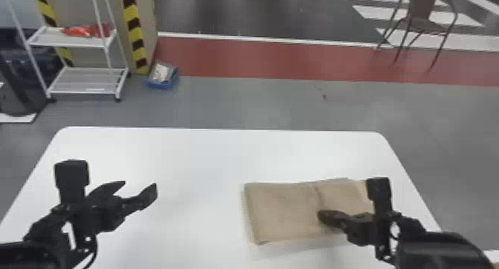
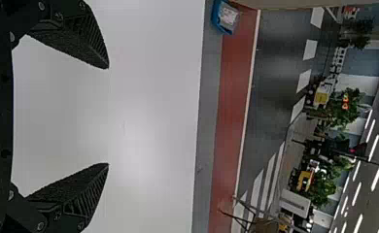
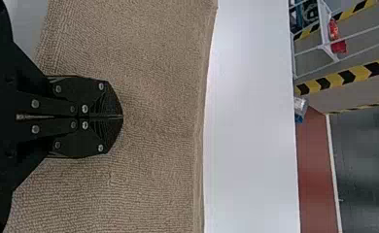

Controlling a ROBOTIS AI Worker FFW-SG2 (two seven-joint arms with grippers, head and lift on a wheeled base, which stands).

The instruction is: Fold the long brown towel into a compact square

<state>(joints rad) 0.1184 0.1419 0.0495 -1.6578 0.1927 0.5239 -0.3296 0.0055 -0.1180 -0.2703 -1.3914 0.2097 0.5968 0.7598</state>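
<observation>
Towel [image 1: 282,212], head view, with 12 o'clock at the table's far edge: lies flat toward 5 o'clock on the white table [image 1: 193,156], layered, wider side to side than near to far, a crease running roughly 12 to 6 across it. Right gripper [image 1: 321,216] comes in from 4 o'clock, tip over the towel beside the crease's near end; placement would suit pressing the layers down or steadying them. Left gripper [image 1: 140,185] at 8 o'clock, above bare table and well apart from the cloth, on the 9 o'clock side of it; probably kept out there to leave the towel's near and outer edges free. Left wrist view: fingers [image 2: 80,39] spread wide, nothing but table surface between them, so no grip on cloth; ready to take an edge if called on. Right wrist view: fingers pressed together, lying over the towel's ribbed face, no cloth seen between them. Closed so, they would serve as a blunt presser rather than a pincher; whether they bear on the cloth, cannot tell. Judgement: bundle is oblong, so one more fold across the crease probably remains to reach a square; risk is top layers sliding if pushed sideways.
</observation>
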